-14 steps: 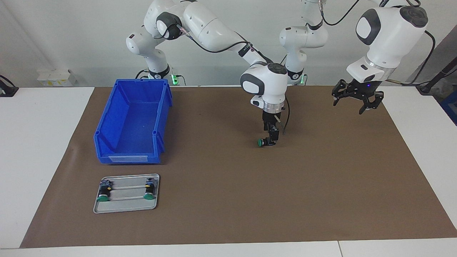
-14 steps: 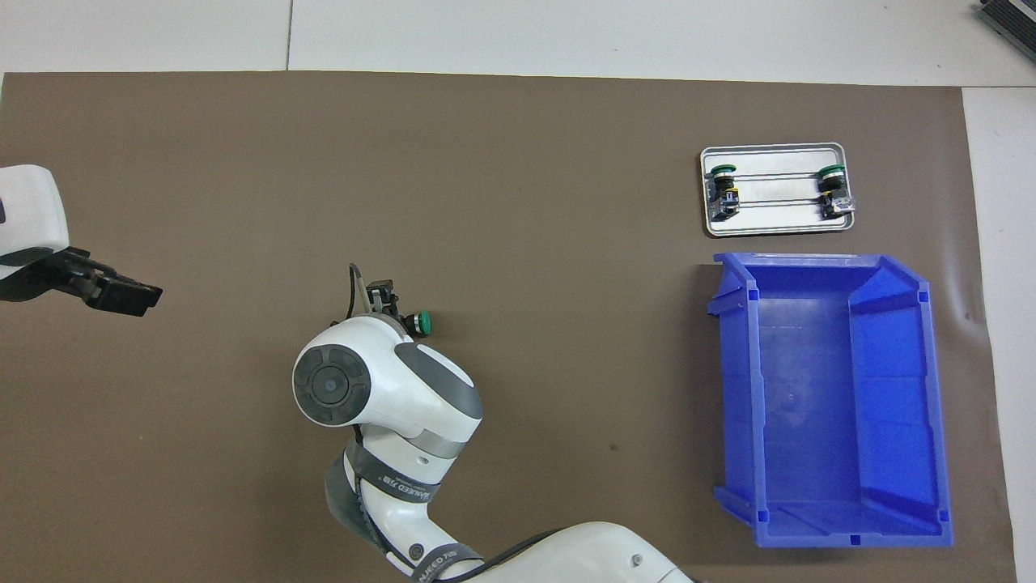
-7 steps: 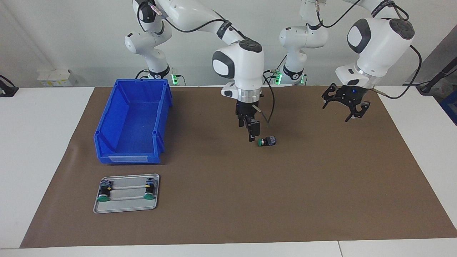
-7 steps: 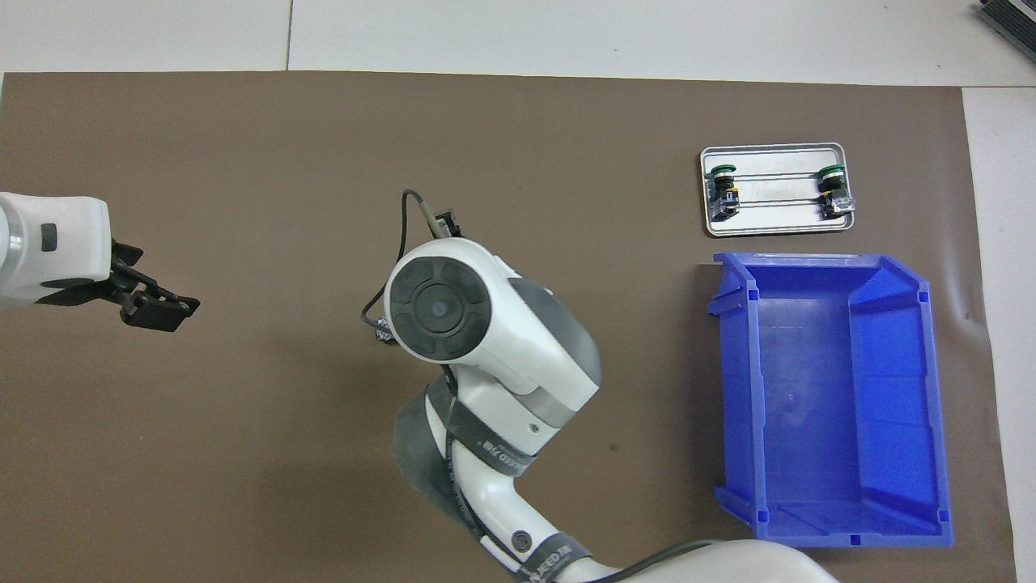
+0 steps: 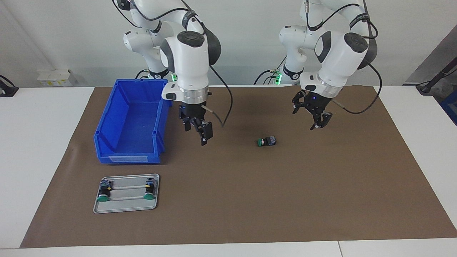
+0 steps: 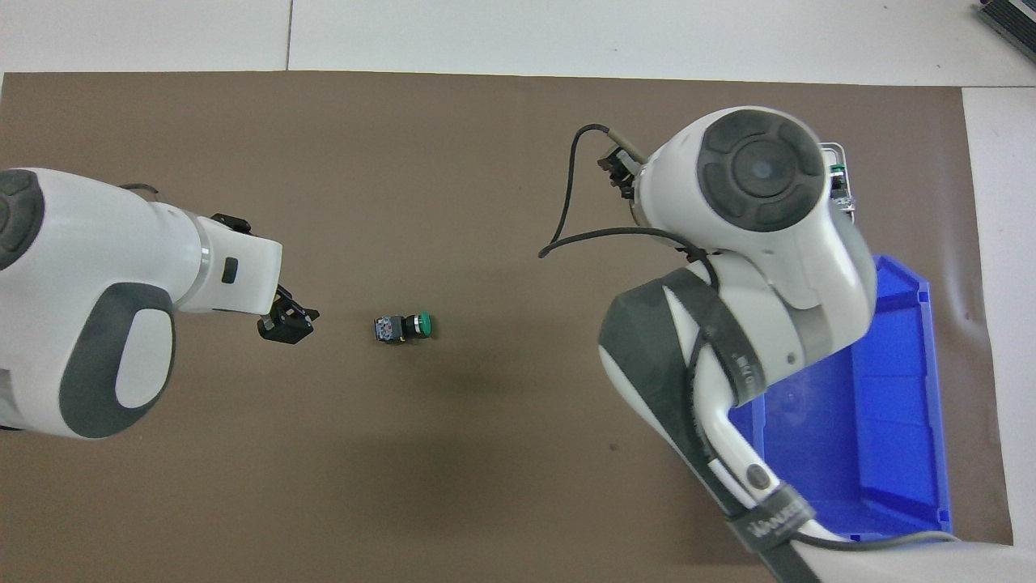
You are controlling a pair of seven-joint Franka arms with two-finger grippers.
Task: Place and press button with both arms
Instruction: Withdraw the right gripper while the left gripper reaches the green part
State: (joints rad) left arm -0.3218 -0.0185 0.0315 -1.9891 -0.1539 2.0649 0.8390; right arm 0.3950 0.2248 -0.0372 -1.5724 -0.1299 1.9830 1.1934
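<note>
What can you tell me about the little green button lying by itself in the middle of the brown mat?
The button is a small push-button switch lying on its side on the brown mat. It has a round flat green cap, a short black body that looks like plastic, and a blue-grey block at its back. The cap points toward the right arm's end of the table. Nothing touches it but the mat; both hands are off it.

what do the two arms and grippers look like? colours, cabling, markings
Both arms are glossy white with rounded segments, dark grey joint caps and black external cables. The right arm carries a dark band with white lettering near its elbow. The left gripper and right gripper are black, two-fingered.
</note>
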